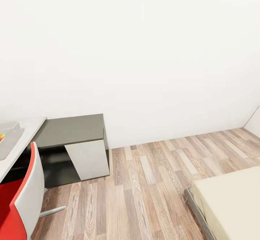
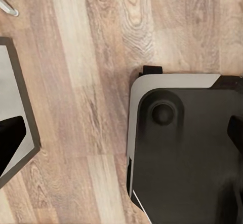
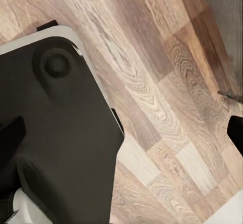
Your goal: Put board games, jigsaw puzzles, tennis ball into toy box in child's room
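Toy box [image 1: 9, 137]: pale grey open bin with slanted walls, at the left edge of the head view on a light table [image 1: 25, 138]; something yellow-orange shows inside. Bed [image 1: 231, 200]: cream mattress on a grey frame, lower right. Chair [image 1: 21, 200]: red seat, grey back, beside the table. Cabinet [image 1: 72, 142]: dark grey, against the white wall. Floor [image 1: 151, 185]: wood planks. Both wrist views look down on planks and the robot's dark base [image 2: 187, 153]. End effectors: spread or pressed together, cannot tell.

Both wrists point down over the robot's dark base [image 2: 187, 153]. The left gripper [image 2: 121, 138] and right gripper [image 3: 124, 130] seem spread wide, fingertips at opposite frame edges.
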### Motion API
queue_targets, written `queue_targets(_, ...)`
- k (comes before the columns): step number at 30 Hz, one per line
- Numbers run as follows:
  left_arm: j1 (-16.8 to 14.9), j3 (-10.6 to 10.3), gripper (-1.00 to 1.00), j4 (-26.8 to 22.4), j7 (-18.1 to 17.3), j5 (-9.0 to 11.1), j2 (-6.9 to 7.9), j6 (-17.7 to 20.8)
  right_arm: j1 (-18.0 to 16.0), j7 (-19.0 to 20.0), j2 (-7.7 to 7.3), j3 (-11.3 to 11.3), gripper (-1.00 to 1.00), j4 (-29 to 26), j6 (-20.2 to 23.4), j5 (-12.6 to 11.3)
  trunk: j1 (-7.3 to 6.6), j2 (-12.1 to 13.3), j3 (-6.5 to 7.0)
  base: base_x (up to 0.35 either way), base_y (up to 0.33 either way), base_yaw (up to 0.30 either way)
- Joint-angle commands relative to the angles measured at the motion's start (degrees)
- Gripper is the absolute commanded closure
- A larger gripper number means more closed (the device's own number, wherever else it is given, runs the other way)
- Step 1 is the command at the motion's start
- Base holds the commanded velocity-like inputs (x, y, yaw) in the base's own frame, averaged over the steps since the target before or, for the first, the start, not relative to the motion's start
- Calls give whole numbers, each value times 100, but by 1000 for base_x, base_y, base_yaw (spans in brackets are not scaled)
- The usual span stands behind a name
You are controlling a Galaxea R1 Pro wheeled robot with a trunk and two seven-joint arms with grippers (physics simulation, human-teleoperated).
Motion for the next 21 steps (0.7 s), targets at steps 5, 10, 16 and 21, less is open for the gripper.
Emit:
queue_targets(5, -4, -59, -100, 2, 14, 36, -8, -19, 9, -18, -361, 54, -100, 2, -24, -65, 3, -11, -11, 0, 0, 0)
queue_targets(10, -4, -55, -100, 2, 14, 39, -9, -18, 11, -18, -424, 59, -100, 2, -26, -55, 3, -11, -11, 0, 0, 0)
queue_targets(16, -4, -56, -100, 2, 14, 35, -8, -18, 12, -18, -392, 65, -100, 2, -26, -56, 3, -11, -11, 0, 0, 0)
queue_targets(21, -4, -54, -100, 2, 14, 38, -8, -17, 12, -18, -442, 58, -100, 2, -26, -50, 3, -11, -11, 0, 0, 0)
